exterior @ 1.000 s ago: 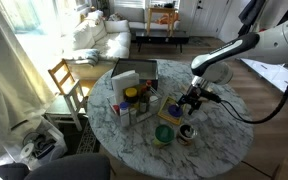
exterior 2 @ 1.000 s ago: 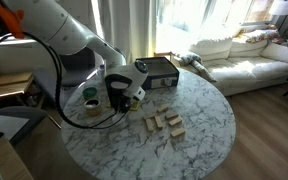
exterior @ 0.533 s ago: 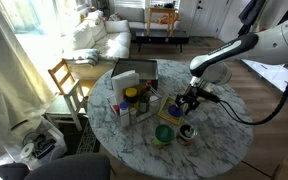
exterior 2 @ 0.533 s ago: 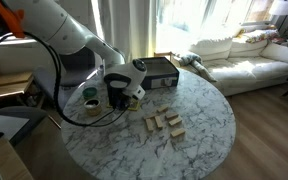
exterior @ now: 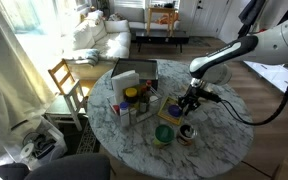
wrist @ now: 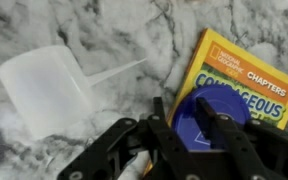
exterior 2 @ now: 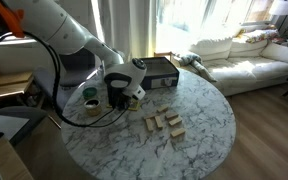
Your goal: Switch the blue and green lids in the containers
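Observation:
In the wrist view a round blue lid (wrist: 234, 105) lies on a yellow book (wrist: 246, 62). My gripper (wrist: 194, 128) is low over it, half closed but still open. One finger stands at the lid's left edge and the other over its middle. I cannot see either finger pressing on the lid. In an exterior view the gripper (exterior: 189, 101) hovers over the marble table (exterior: 224, 140), and the green lid (exterior: 164, 136) sits on a container nearer the front edge. A dark container (exterior: 187, 132) stands beside that. In an exterior view the gripper (exterior 2: 121, 97) hides the blue lid.
A translucent plastic tub (wrist: 49, 85) lies left of the gripper. Bottles (exterior: 131, 100) and a box (exterior: 134, 72) crowd the table's far side. Wooden blocks (exterior 2: 164, 125) lie mid-table and a dark box (exterior 2: 156, 70) sits at the back. A wooden chair (exterior: 66, 80) stands beside the table.
The jaws have narrowed steadily from wide open over the last second. The arm has stayed over the same spot.

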Robot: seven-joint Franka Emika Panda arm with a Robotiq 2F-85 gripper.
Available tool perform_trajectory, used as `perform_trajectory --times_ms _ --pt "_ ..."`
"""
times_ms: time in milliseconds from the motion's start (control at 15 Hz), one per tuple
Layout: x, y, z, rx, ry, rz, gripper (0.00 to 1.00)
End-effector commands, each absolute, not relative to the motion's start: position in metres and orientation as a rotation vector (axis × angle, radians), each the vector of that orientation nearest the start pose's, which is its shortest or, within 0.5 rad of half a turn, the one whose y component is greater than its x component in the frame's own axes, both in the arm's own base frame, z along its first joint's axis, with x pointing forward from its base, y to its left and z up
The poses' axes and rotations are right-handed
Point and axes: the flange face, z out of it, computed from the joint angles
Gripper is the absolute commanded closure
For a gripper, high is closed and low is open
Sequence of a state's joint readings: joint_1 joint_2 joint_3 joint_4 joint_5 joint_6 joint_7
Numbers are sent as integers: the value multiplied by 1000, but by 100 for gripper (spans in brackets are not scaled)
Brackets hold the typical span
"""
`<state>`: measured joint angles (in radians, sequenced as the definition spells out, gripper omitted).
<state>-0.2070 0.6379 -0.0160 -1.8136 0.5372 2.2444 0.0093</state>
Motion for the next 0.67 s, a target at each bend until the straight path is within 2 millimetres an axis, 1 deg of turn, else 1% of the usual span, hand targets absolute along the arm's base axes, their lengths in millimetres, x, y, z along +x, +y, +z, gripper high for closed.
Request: perform_trajectory --times_ms 0,67,133,200,333,600 --pt "610 -128 171 -2645 870 253 64" --pt "610 -129 170 -2648 874 256 66" --pt "610 -129 170 -2650 877 257 66" --pt "610 -129 170 -2650 879 260 70" --pt "610 -130 169 -2651 881 264 74" --pt "610 -129 166 -2644 875 269 76"
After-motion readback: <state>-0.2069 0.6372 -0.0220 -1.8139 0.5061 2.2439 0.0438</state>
